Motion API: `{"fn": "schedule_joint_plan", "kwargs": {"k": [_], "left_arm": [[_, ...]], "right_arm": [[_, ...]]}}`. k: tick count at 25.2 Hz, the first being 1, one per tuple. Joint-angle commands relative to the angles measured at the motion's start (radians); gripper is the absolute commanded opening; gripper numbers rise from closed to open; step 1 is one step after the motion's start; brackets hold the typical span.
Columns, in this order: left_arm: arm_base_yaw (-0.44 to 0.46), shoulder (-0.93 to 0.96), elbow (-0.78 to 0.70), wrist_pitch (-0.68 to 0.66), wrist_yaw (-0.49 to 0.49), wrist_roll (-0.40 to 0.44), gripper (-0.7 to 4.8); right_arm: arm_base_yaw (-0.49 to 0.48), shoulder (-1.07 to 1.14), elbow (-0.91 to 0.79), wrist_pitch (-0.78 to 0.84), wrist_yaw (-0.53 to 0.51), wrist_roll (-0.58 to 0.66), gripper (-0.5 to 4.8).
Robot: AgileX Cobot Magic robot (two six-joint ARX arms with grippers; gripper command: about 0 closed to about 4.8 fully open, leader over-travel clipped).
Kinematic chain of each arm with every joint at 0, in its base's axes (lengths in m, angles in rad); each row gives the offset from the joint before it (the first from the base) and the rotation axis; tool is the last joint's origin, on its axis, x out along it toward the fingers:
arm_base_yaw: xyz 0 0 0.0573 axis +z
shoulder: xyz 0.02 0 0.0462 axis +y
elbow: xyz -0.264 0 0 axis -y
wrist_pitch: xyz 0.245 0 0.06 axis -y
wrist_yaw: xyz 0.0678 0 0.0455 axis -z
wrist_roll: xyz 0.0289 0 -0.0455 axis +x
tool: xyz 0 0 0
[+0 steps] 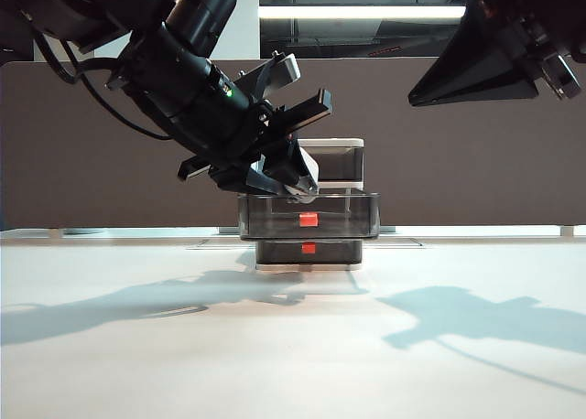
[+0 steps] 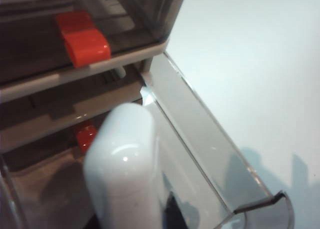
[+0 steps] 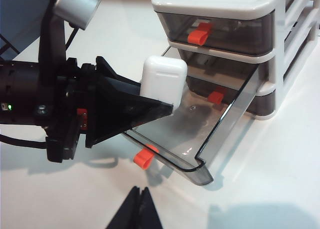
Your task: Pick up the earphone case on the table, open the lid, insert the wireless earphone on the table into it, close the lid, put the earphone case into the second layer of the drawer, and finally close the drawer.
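- Right wrist view shows the left gripper [image 3: 150, 106] clamped on the earphone case [image 3: 162, 81], jaws narrowed onto its sides.
- Its lid looks shut; the case's long axis stands roughly upright, rounded end up.
- It hangs over the pulled-out second layer of the drawer [image 3: 220, 129], apparently above its floor; I judge release needs only a short descent.
- Drawer [image 3: 220, 4] unit stands just behind.
- Right gripper [image 1: 417, 97], jaws fully closed and empty, hovers high, well apart; the left is nearer.
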Motion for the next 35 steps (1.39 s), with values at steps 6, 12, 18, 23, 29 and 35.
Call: {"fn": "schedule_joint_plan", "kwargs": {"k": [6,12,18,23,29,35], "left_arm": [[-0.001,-0.001,0.005,0.034,0.003,0.005,0.93],[-0.001,-0.001,0.005,0.035,0.003,0.005,0.95],[-0.001,-0.001,0.006,0.042,0.003,0.005,1.84],[-0.001,-0.012,0.017,0.026,0.003,0.005,1.83],[0.009,-0.066,0.095,-0.037,0.003,0.034,0.16],[0.057,-0.055,0.187,-0.047,0.003,0.1,-0.06]], "right_arm": [[0.0,-0.003,0.003,0.01,-0.002,-0.003,-0.05],[0.0,-0.003,0.003,0.01,-0.002,-0.003,-0.05],[0.0,-0.003,0.003,0.006,-0.001,-0.003,-0.05],[0.0,-0.002,0.003,0.004,0.001,-0.003,-0.05],[0.0,0.014,0.003,0.01,0.002,-0.003,-0.05],[0.005,0.043,0.003,0.033,0.01,-0.003,-0.05]]}}
